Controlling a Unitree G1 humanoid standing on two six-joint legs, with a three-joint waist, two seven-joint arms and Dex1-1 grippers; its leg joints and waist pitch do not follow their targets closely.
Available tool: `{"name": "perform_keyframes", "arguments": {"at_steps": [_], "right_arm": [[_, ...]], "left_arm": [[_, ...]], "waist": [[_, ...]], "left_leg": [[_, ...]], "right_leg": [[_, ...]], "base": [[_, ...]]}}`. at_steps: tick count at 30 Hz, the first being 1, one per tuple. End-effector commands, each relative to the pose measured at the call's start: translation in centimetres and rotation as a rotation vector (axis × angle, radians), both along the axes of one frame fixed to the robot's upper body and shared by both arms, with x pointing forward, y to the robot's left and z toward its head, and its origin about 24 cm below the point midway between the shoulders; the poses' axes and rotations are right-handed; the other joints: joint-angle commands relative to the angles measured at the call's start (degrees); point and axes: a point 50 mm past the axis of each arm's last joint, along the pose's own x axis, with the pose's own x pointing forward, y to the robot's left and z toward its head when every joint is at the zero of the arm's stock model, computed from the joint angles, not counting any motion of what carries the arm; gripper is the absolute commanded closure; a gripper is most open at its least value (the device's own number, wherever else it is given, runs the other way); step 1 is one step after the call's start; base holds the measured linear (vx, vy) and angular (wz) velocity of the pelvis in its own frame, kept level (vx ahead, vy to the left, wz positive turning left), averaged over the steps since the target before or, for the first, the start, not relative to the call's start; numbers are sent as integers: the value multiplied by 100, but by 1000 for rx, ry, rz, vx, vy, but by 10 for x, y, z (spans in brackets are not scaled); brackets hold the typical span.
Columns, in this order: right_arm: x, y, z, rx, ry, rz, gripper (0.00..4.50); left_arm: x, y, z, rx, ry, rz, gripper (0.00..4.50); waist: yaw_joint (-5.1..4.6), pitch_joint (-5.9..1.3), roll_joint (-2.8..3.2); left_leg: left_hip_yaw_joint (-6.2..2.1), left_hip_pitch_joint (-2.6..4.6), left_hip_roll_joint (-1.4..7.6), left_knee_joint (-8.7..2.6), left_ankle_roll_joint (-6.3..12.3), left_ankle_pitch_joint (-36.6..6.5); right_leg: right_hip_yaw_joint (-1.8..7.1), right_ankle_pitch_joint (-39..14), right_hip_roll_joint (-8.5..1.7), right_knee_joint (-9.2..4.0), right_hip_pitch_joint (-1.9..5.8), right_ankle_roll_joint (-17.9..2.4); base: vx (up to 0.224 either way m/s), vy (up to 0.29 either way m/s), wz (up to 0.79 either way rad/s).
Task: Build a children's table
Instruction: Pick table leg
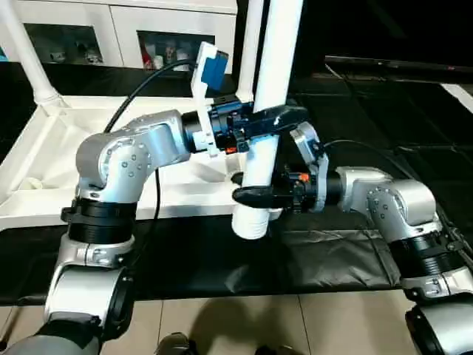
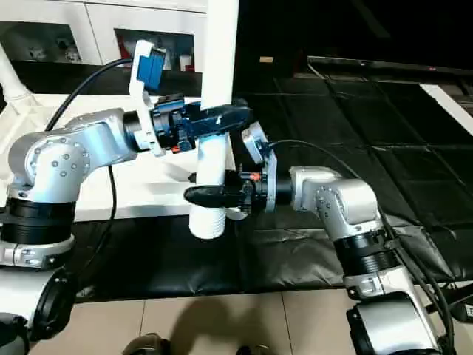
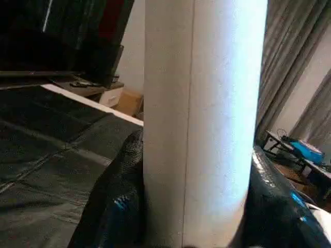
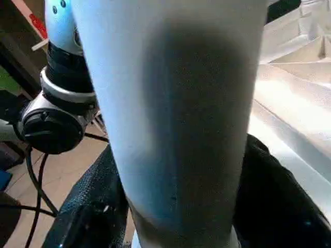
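White table leg (image 1: 272, 81) stands near upright in front of the robot, wide ribbed end down, hanging over the black mat (image 1: 332, 251) just off the near edge of the upside-down table top (image 1: 44, 148); left gripper (image 1: 270, 122) clamped on the leg partway up; right gripper (image 1: 255, 196) lower, fingers either side of the leg and against it; two more legs (image 1: 22, 52) already stand in the top's far sockets; white glass-door cabinet (image 1: 89, 33) behind.
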Motion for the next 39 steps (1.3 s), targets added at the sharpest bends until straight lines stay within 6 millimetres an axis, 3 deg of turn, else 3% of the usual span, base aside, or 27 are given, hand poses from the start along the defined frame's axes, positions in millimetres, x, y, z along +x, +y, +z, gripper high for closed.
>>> {"name": "perform_keyframes", "arguments": {"at_steps": [1, 4, 17, 20, 24, 26, 30, 32, 39], "right_arm": [[-1, -2, -3, -26, -5, 1, 216], [-1, -3, -5, -38, -9, 0, 240], [2, -2, -6, -21, -10, -28, 252], [1, -2, -9, -17, -8, -44, 252], [0, -1, -11, -8, -3, -60, 253], [0, 0, -12, -7, -2, -68, 253], [0, 1, -14, 2, -3, -91, 253], [2, 1, -14, 8, -11, -116, 253], [21, -5, -15, 79, -22, -385, 253]], "left_arm": [[-3, -8, 13, -9, -55, -41, 268], [-2, -8, 13, -6, -59, -37, 268], [-2, -10, 16, 4, -87, -30, 268], [-7, -14, 23, -77, -35, -83, 198], [-9, -17, 30, -134, -26, -100, 192], [-8, -18, 33, -166, -19, -96, 155], [-7, -17, 36, -199, -22, -91, 158], [-6, -15, 39, -227, -37, -79, 158], [1, 9, 50, -421, -14, -19, 158]], "waist": [[28, -619, 37], [24, -616, 31], [29, -617, 45], [30, -621, 39], [39, -626, 47], [44, -625, 50], [54, -621, 66], [49, -622, 47], [40, -633, 81]], "left_leg": [[-153, 94, 367, -407, -94, -693], [-149, 88, 359, -404, -85, -664], [-155, 96, 371, -408, -94, -708], [-152, 84, 364, -399, -93, -687], [-152, 84, 366, -391, -69, -676], [-154, 90, 366, -395, -56, -691], [-156, 93, 361, -396, -71, -736], [-157, 91, 361, -401, -68, -721], [-158, 113, 365, -410, -169, -754]], "right_leg": [[402, -1585, -567, -410, 386, -875], [404, -1557, -563, -409, 384, -882], [401, -1577, -567, -409, 385, -901], [400, -1516, -570, -399, 393, -949], [395, -1422, -574, -399, 394, -1031], [393, -1454, -565, -408, 392, -992], [393, -1575, -570, -428, 391, -941], [392, -1554, -559, -427, 390, -916], [390, -1461, -569, -409, 371, -990]], "base": [[0, 0, 0], [0, 0, 0], [0, 0, 0], [0, 0, 0], [0, 0, 0], [0, 0, 0], [0, 0, 0], [0, 0, 0], [0, 0, 0]]}}
